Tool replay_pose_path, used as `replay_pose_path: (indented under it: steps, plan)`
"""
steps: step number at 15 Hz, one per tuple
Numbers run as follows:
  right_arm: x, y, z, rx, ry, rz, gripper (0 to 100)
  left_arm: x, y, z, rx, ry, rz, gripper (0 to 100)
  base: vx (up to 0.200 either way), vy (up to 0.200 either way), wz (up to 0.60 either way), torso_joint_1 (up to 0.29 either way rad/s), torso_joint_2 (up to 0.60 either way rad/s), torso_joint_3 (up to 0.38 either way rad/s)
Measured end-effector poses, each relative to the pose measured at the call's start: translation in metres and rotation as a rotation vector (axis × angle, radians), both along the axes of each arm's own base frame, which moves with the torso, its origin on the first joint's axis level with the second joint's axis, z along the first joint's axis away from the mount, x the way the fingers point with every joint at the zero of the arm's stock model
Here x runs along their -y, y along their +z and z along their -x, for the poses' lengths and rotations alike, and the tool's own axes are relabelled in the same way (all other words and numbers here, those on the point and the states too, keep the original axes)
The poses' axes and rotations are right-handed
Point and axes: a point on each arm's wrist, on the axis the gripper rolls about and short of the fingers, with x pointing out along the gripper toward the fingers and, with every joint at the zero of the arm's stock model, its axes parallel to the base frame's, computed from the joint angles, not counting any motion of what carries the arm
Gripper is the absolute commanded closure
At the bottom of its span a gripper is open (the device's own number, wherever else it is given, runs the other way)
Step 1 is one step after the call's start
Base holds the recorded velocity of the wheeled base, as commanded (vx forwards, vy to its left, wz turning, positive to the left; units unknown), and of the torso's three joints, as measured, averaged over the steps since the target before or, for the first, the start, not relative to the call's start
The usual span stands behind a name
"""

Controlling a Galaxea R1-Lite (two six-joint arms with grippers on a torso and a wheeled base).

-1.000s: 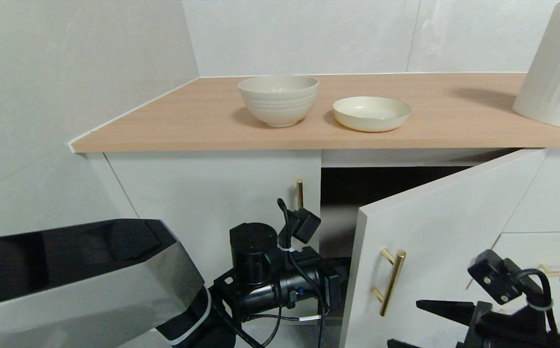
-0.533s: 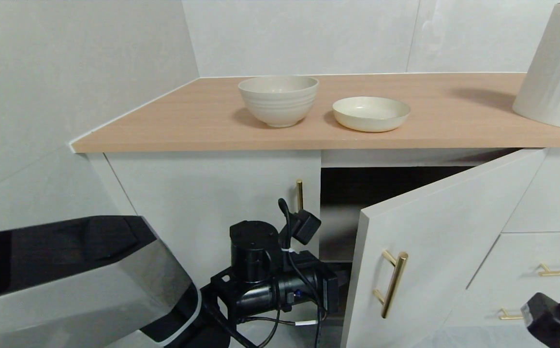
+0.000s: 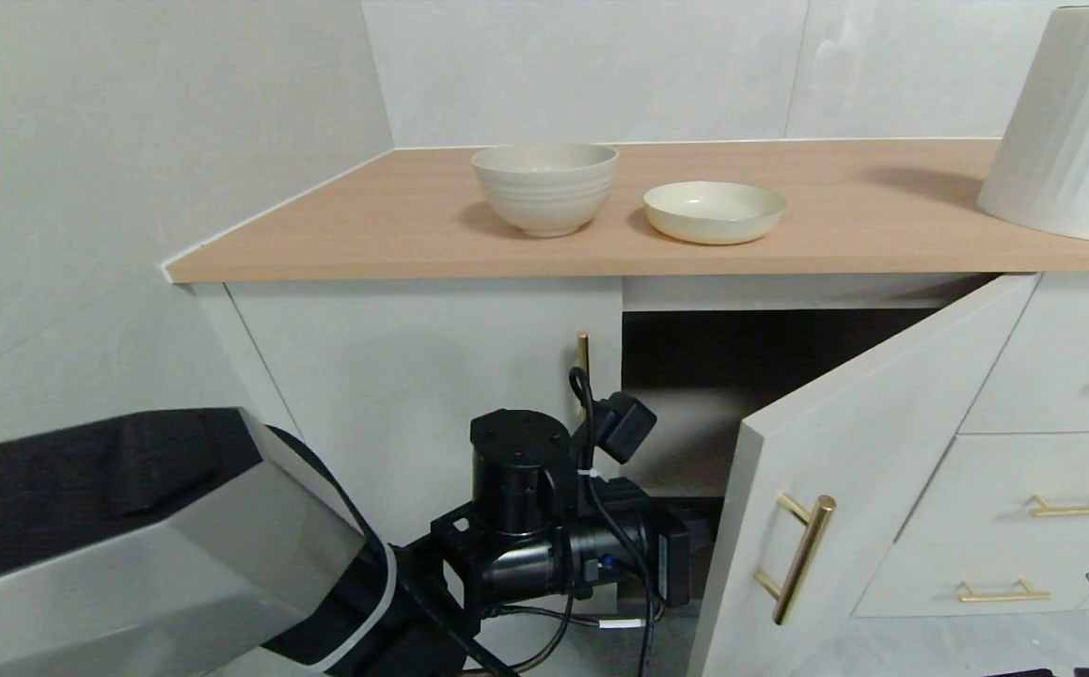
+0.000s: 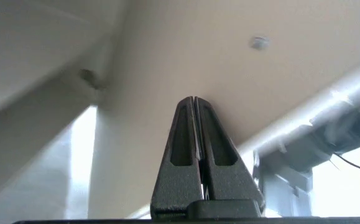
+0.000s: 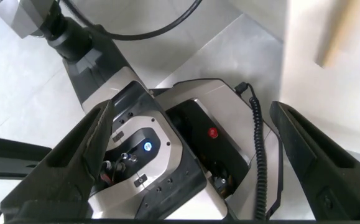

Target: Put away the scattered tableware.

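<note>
Countertop (image 3: 394,230) against pale walls (image 3: 178,113) bears bowl (image 3: 544,188) and dish (image 3: 714,212); cabinet door (image 3: 869,442) open.

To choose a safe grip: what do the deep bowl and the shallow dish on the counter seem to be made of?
Deep bowl: likely glazed ceramic, cream, soft sheen, with ribbed rings outside. Shallow dish: probably glazed ceramic too, smooth pale cream, glossier inside; melamine cannot be excluded.
</note>
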Motion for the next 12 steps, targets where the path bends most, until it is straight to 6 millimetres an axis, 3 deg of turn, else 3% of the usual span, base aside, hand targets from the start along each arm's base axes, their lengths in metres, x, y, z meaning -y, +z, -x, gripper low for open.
replay_pose_path:
  steps: [8, 12]
  plan:
    - [0.001, 0.001, 0.001, 0.007, 0.0, -0.007, 0, 0.011, 0.013, -0.013, -0.015, 0.008, -0.014, 100, 0.0, 0.0, 0.0, 0.0, 0.0, 0.0]
    - [0.001, 0.001, 0.001, 0.008, 0.0, -0.008, 0, 0.02, 0.02, -0.022, -0.018, 0.014, -0.017, 100, -0.2, 0.0, 0.0, 0.008, 0.0, 0.004]
